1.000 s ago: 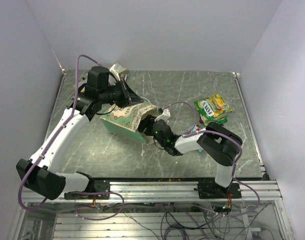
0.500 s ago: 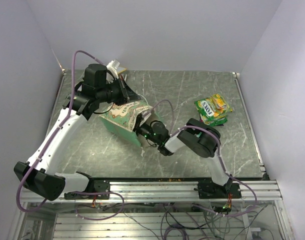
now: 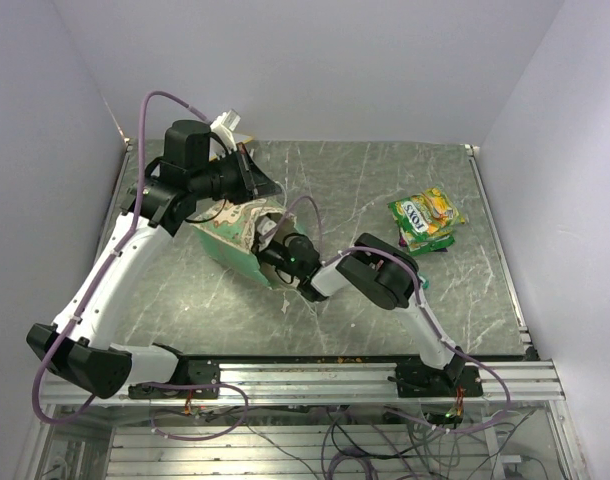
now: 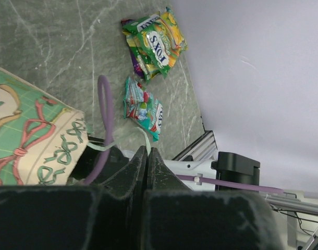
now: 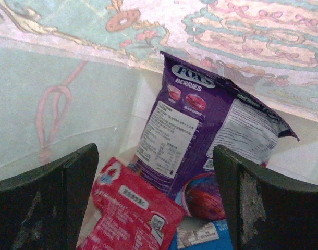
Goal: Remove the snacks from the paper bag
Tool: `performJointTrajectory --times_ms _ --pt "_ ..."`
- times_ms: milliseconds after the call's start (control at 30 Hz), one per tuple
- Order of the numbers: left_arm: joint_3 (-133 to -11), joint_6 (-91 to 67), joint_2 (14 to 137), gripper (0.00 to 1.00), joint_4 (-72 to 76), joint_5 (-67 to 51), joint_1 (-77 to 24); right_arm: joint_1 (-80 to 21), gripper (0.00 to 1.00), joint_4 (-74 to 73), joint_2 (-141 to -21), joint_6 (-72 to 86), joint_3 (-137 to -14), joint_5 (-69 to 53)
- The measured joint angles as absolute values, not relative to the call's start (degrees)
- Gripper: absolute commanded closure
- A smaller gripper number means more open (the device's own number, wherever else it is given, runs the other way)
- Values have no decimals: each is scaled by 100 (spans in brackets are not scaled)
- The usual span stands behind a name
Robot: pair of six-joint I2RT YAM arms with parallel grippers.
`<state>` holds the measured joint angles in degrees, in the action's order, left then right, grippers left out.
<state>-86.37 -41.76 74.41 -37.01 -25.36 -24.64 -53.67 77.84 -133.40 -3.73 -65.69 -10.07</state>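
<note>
The paper bag (image 3: 230,240) lies on its side left of centre, its mouth towards the right; its patterned side shows in the left wrist view (image 4: 34,140). My left gripper (image 3: 263,190) (image 4: 147,151) is shut on the bag's thin string handle above the mouth. My right gripper (image 3: 270,235) (image 5: 156,203) is open, reaching inside the bag (image 5: 70,104). Between its fingers (image 5: 44,192) lie a purple berry packet (image 5: 200,140), a red packet (image 5: 133,213) and a blue packet (image 5: 200,237). It touches none of them.
Green and yellow snack packets (image 3: 425,215) (image 4: 154,41) lie stacked on the table at the right. A small teal and red packet (image 4: 143,109) lies near them. A white object (image 3: 233,130) sits at the back left behind the left arm. A metal rail (image 3: 315,375) runs along the front edge.
</note>
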Motion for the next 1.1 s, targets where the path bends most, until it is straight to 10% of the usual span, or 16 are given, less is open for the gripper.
performJointTrajectory --times_ms 267,767,1100 --pt "-8586 -4174 7509 93 -3664 -2770 -2464 -5487 8 7122 -13858 -582 -7443 -244" --pt "-8204 -4244 6875 93 -4346 -1927 -2298 -5317 100 6969 -13708 -576 -7229 1184" --pt "-8047 -4261 6643 93 -4598 -1500 -1898 -5454 90 7730 -12825 -639 -5610 668"
